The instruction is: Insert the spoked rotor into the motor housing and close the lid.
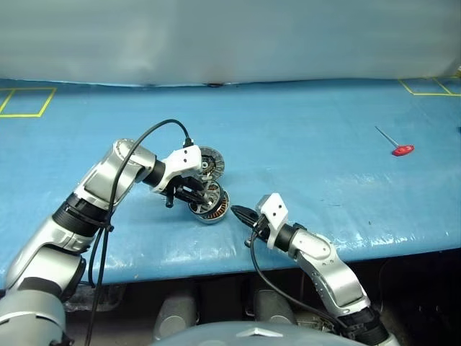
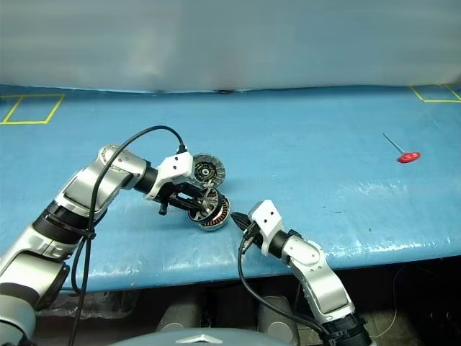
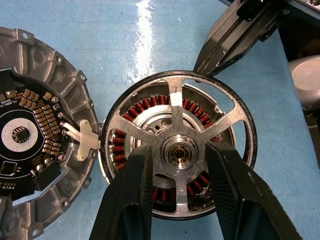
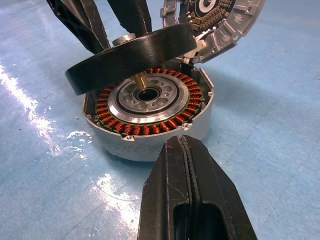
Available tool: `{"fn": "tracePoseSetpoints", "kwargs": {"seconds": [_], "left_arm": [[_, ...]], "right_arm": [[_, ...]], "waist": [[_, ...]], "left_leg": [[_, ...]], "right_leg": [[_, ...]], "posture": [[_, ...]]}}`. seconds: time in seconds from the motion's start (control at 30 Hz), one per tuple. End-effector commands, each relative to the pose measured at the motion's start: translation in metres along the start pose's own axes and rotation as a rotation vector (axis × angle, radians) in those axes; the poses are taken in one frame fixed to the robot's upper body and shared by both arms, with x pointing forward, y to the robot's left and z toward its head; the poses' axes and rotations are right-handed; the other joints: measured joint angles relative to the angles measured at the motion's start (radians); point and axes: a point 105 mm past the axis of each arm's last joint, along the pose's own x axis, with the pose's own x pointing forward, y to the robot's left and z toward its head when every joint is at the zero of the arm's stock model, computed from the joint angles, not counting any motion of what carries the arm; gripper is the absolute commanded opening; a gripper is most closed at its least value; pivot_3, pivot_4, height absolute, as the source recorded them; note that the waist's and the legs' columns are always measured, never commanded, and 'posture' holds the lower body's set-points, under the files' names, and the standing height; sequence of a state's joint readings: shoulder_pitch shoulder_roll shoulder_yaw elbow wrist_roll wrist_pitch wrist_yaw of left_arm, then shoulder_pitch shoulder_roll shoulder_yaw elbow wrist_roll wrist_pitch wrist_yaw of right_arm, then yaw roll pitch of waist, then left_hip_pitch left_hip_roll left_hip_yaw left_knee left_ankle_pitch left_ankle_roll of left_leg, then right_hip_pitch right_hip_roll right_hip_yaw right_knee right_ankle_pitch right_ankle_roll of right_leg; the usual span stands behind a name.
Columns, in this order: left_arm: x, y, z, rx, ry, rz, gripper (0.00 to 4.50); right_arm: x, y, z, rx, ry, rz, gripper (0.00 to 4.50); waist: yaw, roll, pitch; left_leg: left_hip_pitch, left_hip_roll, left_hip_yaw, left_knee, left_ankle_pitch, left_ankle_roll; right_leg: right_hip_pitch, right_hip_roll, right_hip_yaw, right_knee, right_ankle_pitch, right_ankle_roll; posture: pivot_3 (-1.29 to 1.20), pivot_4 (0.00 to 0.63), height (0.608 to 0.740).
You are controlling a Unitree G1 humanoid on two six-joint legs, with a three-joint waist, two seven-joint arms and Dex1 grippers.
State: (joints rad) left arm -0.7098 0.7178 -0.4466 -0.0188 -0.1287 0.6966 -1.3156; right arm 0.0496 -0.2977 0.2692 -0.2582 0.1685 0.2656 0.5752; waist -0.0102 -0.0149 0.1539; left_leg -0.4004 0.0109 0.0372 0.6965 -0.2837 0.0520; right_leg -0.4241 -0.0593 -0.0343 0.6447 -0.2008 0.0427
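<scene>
On blue mat, your L gripper holds rotor tilted over housing, lid beside; R gripper shut, empty.

We see the motor housing on the table, near its front edge; spoked rotor tilted above the housing, between the left gripper fingers; lid just behind, hinged open; right gripper just right of the housing; tool far right.
</scene>
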Motion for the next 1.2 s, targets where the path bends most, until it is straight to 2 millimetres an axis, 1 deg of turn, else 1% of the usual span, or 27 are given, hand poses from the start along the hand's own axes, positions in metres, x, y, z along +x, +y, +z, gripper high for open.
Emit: {"fn": "tracePoseSetpoints", "kwargs": {"seconds": [0.03, 0.13, 0.3, 0.33, 0.37, 0.4, 0.47, 0.57, 0.73, 0.9, 1.03, 1.1, 1.2], "left_arm": [[0.0, -0.004, 0.009, 0.044, 0.002, -0.018, 1.39], [0.0, -0.005, 0.008, 0.046, 0.013, -0.032, 1.39], [0.0, -0.004, 0.009, 0.047, 0.01, -0.029, 2.9], [-0.001, -0.004, 0.009, 0.047, 0.008, -0.025, 3.3], [-0.002, -0.003, 0.01, 0.047, 0.005, -0.022, 3.48], [-0.002, -0.003, 0.01, 0.047, 0.004, -0.02, 3.9], [-0.004, -0.002, 0.011, 0.049, -0.004, -0.012, 4.49], [-0.006, -0.001, 0.014, 0.055, -0.02, 0.002, 4.49], [-0.012, 0.001, 0.026, 0.074, -0.088, 0.028, 4.49], [-0.02, -0.002, 0.035, 0.073, -0.184, 0.063, 4.49], [-0.022, -0.014, 0.03, 0.032, -0.271, 0.091, 4.49], [-0.02, -0.02, 0.023, -0.006, -0.303, 0.116, 4.49], [-0.014, -0.028, 0.004, -0.078, -0.335, 0.192, 3.86]], "right_arm": [[-0.003, -0.001, 0.014, -0.023, -0.057, -0.011, 0.0], [-0.005, -0.002, 0.014, -0.023, -0.054, -0.02, 0.0], [-0.005, -0.003, 0.013, -0.02, -0.053, -0.029, 0.0], [-0.005, -0.003, 0.013, -0.019, -0.052, -0.029, 0.0], [-0.004, -0.002, 0.012, -0.018, -0.051, -0.029, 0.0], [-0.004, -0.002, 0.012, -0.018, -0.051, -0.028, 0.0], [-0.003, -0.002, 0.012, -0.017, -0.05, -0.026, 0.0], [-0.003, -0.001, 0.012, -0.018, -0.05, -0.022, 0.0], [-0.003, -0.002, 0.012, -0.02, -0.047, -0.017, 0.0], [-0.003, -0.001, 0.013, -0.023, -0.048, -0.013, 0.0], [-0.003, -0.001, 0.016, -0.038, -0.049, -0.009, 0.0], [-0.003, -0.003, 0.02, -0.049, -0.059, -0.009, 0.0], [0.0, -0.002, 0.031, -0.079, -0.083, 0.008, 0.0]], "waist": [[0.0, 0.0, 0.0], [0.0, 0.0, 0.0], [0.0, 0.0, 0.0], [0.0, 0.0, 0.0], [0.0, 0.0, 0.0], [0.0, 0.0, 0.0], [0.0, 0.0, 0.0], [0.0, 0.0, 0.0], [0.0, 0.0, 0.0], [0.0, 0.0, 0.0], [-0.003, 0.0, 0.0], [-0.001, 0.0, 0.0], [-0.002, 0.0, 0.0]], "left_leg": [[0.0, 0.0, 0.0, 0.0, 0.0, 0.0], [0.0, 0.0, 0.0, 0.0, 0.0, 0.0], [0.0, 0.0, 0.0, 0.0, 0.0, 0.0], [0.0, 0.0, 0.0, 0.0, 0.0, 0.0], [0.0, 0.0, 0.0, 0.0, 0.0, 0.0], [0.0, 0.0, 0.0, 0.0, 0.0, 0.0], [0.0, 0.0, 0.0, 0.0, 0.0, 0.0], [0.0, 0.0, 0.0, 0.0, 0.0, 0.0], [0.0, 0.0, 0.0, 0.0, 0.0, 0.0], [0.0, 0.0, 0.0, 0.0, 0.0, 0.0], [0.0, 0.0, 0.001, 0.0, 0.0, 0.0], [0.0, 0.001, 0.001, 0.0, 0.0, 0.0], [0.0, 0.001, 0.001, 0.0, 0.0, 0.0]], "right_leg": [[0.0, 0.0, 0.0, 0.0, 0.0, 0.0], [0.0, 0.0, 0.0, 0.0, 0.0, 0.0], [0.0, 0.0, 0.0, 0.0, 0.0, 0.0], [0.0, 0.0, 0.0, 0.0, 0.0, 0.0], [0.0, 0.0, 0.0, 0.0, 0.0, 0.0], [0.0, 0.0, 0.0, 0.0, 0.0, 0.0], [0.0, 0.0, 0.001, 0.0, 0.0, 0.0], [0.0, 0.0, 0.001, 0.0, 0.0, 0.0], [0.0, 0.0, 0.001, 0.0, 0.0, 0.0], [0.0, 0.0, 0.001, 0.0, 0.001, -0.001], [-0.001, 0.0, 0.002, 0.0, 0.001, -0.001], [-0.001, 0.0, 0.001, 0.0, 0.001, -0.001], [-0.001, -0.001, 0.002, 0.0, 0.001, -0.001]], "posture": [[0.0, 0.15, 0.74], [0.0, 0.15, 0.74], [0.0, 0.15, 0.74], [0.0, 0.15, 0.74], [0.0, 0.15, 0.74], [0.0, 0.15, 0.74], [0.0, 0.15, 0.74], [0.0, 0.15, 0.74], [0.0, 0.15, 0.74], [0.0, 0.15, 0.74], [0.0, 0.15, 0.74], [0.0, 0.15, 0.74], [0.0, 0.15, 0.74]]}}
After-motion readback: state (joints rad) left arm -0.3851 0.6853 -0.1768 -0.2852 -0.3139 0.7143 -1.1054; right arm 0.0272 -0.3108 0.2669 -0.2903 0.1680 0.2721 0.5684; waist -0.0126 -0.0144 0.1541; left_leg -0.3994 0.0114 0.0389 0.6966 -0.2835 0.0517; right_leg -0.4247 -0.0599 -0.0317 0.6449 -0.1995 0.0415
